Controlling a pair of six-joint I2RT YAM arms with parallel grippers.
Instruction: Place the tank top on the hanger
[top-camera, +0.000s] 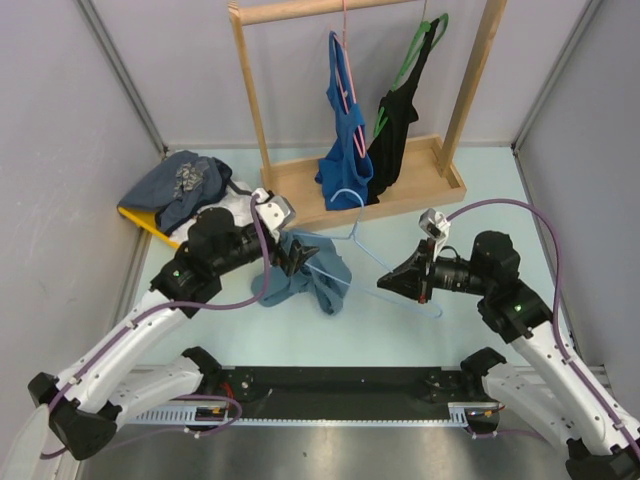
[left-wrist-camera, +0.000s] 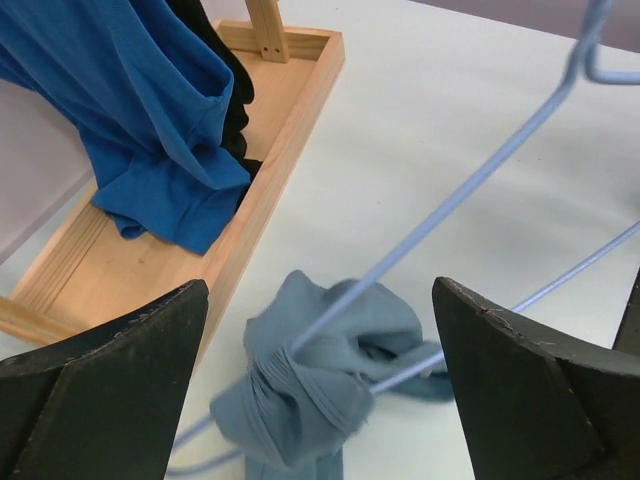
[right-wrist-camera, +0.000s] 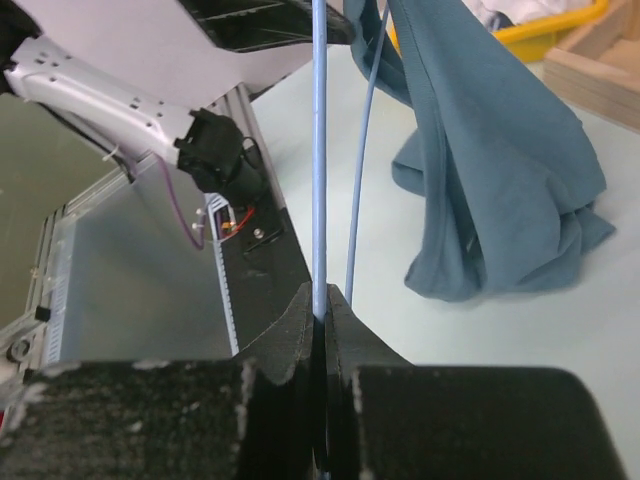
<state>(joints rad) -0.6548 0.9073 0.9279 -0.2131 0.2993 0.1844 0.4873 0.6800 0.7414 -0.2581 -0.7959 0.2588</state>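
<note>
The dusty teal tank top (top-camera: 305, 270) is bunched over the far end of the pale blue wire hanger (top-camera: 400, 280), which is held high over the table. In the left wrist view the hanger's wires (left-wrist-camera: 470, 190) run into the bunched tank top (left-wrist-camera: 320, 390). My left gripper (top-camera: 297, 257) is wide open, its jaws either side of that bunch (left-wrist-camera: 320, 292) and apart from it. My right gripper (top-camera: 385, 283) is shut on the hanger wire (right-wrist-camera: 319, 150) and holds it up (right-wrist-camera: 321, 305). The tank top (right-wrist-camera: 500, 180) hangs from the hanger's far end.
A wooden rack (top-camera: 300, 185) stands at the back with a royal-blue top (top-camera: 345, 140) on a pink hanger and a black top (top-camera: 395, 125) on a green hanger. A pile of clothes (top-camera: 185, 185) on a yellow bin lies at the back left.
</note>
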